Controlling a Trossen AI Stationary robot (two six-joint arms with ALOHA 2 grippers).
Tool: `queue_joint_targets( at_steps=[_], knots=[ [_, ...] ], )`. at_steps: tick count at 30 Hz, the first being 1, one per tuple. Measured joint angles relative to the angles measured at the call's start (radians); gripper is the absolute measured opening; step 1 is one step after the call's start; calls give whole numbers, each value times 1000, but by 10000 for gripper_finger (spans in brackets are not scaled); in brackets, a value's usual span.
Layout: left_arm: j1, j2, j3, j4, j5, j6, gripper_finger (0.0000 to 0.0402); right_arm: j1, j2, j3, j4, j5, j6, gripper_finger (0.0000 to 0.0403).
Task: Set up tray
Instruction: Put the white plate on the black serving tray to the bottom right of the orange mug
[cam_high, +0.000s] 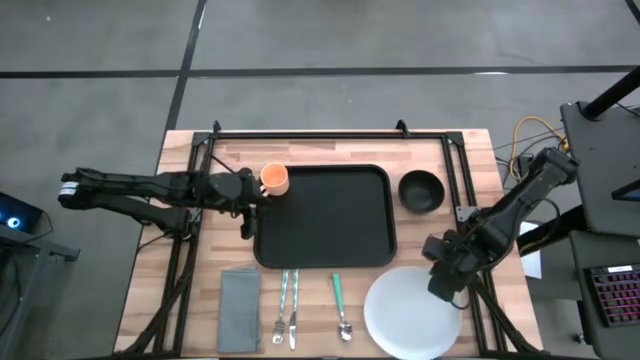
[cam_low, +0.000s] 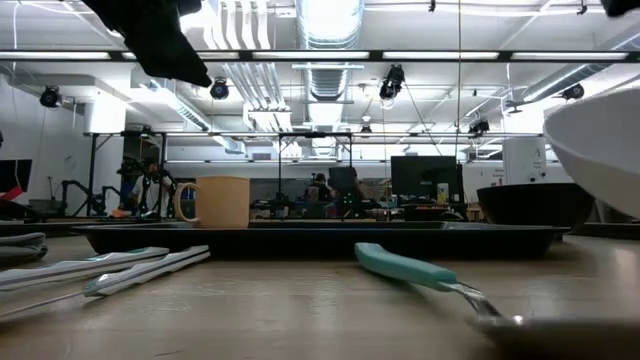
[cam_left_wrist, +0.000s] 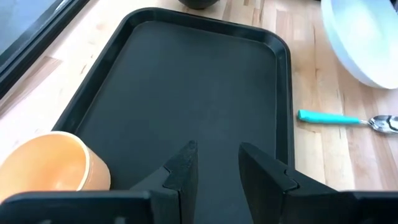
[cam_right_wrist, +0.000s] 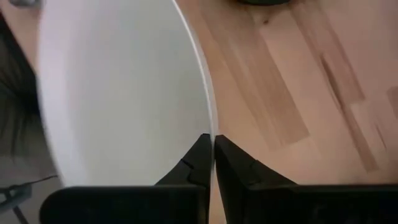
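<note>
No readable text, label, brand or number shows anywhere — none at all.

Black tray (cam_high: 330, 225) flat, mid-table

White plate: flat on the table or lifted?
Lifted right off the table. The low view shows the white plate tilted above the table; the right gripper is shut on its rim.

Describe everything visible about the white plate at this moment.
The white plate is round, plain and smooth, glossy like ceramic or melamine, with nothing on it. It is held over the table's near right corner, just off the black tray, right of the teal-handled spoon. The right gripper is shut on its rim, and the low view shows it tilted up off the wood.
</note>
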Motion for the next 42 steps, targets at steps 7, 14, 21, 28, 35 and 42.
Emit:
queue_joint_targets(
  at_steps=[7, 14, 21, 28, 35, 42],
  knots=[
    [0, 0, -16, 29, 0, 0, 95, -16, -4, 163, -125, 113, -26, 8],
    [0, 0, -11, 93, 0, 19, 95, -121, 5, 225, -119, 241, -118, 8],
    [0, 2, -11, 104, 0, 26, 95, -350, 1, 192, 74, 134, -398, 8],
    [0, 2, -11, 103, 0, 27, 95, -632, 12, 168, 204, -90, -656, 8],
    [0, 2, -11, 102, 0, 27, 95, -783, 23, 168, 201, -164, -800, 8],
    [0, 5, -12, 102, 0, 27, 95, -877, 27, 142, 239, -204, -881, 8]
  ],
)
